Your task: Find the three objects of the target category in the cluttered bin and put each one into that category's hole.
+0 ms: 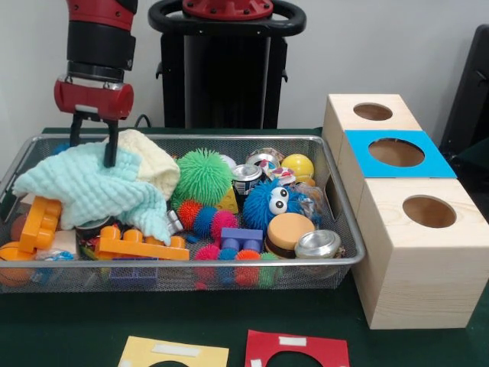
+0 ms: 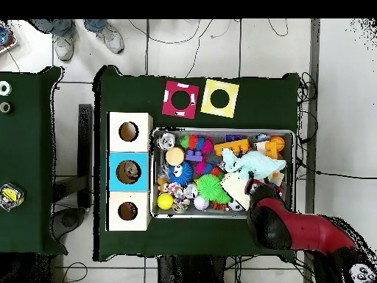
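The bin [image 1: 191, 264] is a silver wire-mesh basket packed with toys; it also shows in the overhead view [image 2: 222, 131]. My gripper [image 1: 93, 153] hangs over its far left corner, fingers apart. The tips touch a mint-green cloth [image 1: 84, 187] that lies over a cream cloth [image 1: 153, 162]. In the overhead view the red arm [image 2: 276, 221] covers the gripper beside the mint cloth [image 2: 258, 163]. Three wooden boxes stand beside the bin, each with a round hole [image 1: 373, 112] [image 1: 396, 152] [image 1: 429, 211]. The middle box carries a blue card [image 1: 432, 162].
In the bin lie a green spiky ball [image 1: 202, 176], a blue fuzzy toy with eyes [image 1: 273, 202], a yellow ball [image 1: 298, 164], cans [image 1: 318, 243], orange blocks [image 1: 141, 246] and a purple brick [image 1: 241, 238]. A red card [image 2: 180, 99] and a yellow card [image 2: 219, 97] lie on the table. A person's feet [image 2: 110, 37] show beyond the table.
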Controlling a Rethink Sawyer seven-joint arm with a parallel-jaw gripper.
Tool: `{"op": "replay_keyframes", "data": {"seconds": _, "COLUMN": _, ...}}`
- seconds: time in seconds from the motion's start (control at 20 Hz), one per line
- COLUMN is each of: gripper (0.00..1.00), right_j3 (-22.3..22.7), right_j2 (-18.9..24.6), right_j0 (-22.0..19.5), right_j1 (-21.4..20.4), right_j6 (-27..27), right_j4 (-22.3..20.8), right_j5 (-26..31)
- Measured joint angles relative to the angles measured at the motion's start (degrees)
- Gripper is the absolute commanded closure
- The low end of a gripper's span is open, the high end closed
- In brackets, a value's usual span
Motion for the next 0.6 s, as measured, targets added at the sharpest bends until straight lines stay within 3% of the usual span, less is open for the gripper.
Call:
{"op": "replay_keyframes", "data": {"seconds": 0.25, "gripper": 0.0, "right_j3": 0.01, "right_j2": 0.0, "right_j0": 2.27, "right_j1": -2.62, "right_j6": 0.0, "right_j4": 4.61, "right_j5": 5.95}}
{"op": "replay_keyframes", "data": {"seconds": 0.6, "gripper": 0.0, "right_j3": -0.41, "right_j2": -0.54, "right_j0": 9.97, "right_j1": -8.11, "right_j6": 0.0, "right_j4": 12.95, "right_j5": 19.59}}
